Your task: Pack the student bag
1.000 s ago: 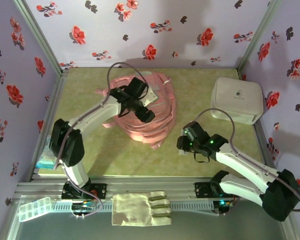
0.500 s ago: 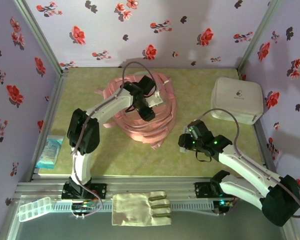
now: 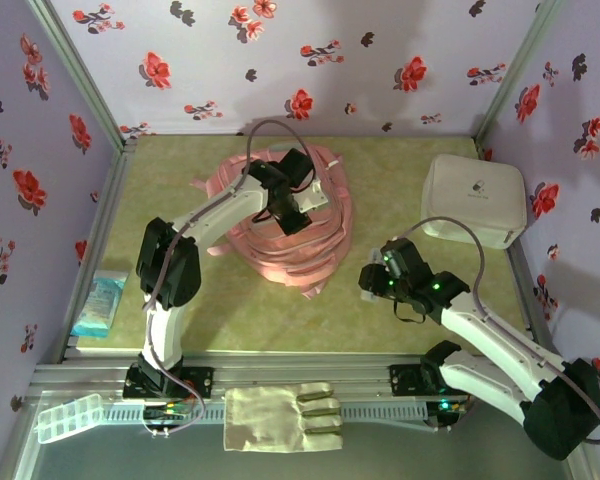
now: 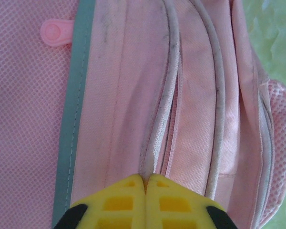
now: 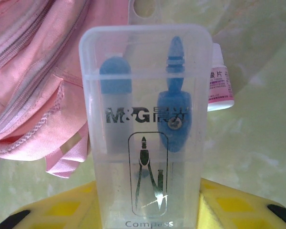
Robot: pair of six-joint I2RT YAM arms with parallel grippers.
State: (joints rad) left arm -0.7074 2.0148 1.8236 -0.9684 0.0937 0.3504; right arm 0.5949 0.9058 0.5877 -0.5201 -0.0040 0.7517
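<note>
The pink student bag (image 3: 305, 240) lies flat in the middle of the green table. My left gripper (image 3: 292, 222) is down on top of it. In the left wrist view its yellow fingers (image 4: 119, 202) are shut on a pale piping edge (image 4: 155, 143) beside a zipper of the student bag (image 4: 119, 95). My right gripper (image 3: 370, 285) hovers just right of the bag, shut on a clear plastic compass case (image 5: 143, 129) with blue parts inside; the case stands up between its yellow fingers (image 5: 238, 210).
A white rounded hard box (image 3: 474, 200) sits at the back right. A small white bottle with a pink label (image 5: 220, 86) lies on the table behind the case. A blue packet (image 3: 100, 305) lies at the left edge; a glove (image 3: 280, 417) and a clear tray (image 3: 68, 416) rest on the front rail.
My left gripper came down on the bag and shut on its piping edge. My right gripper rose slightly with the compass case.
</note>
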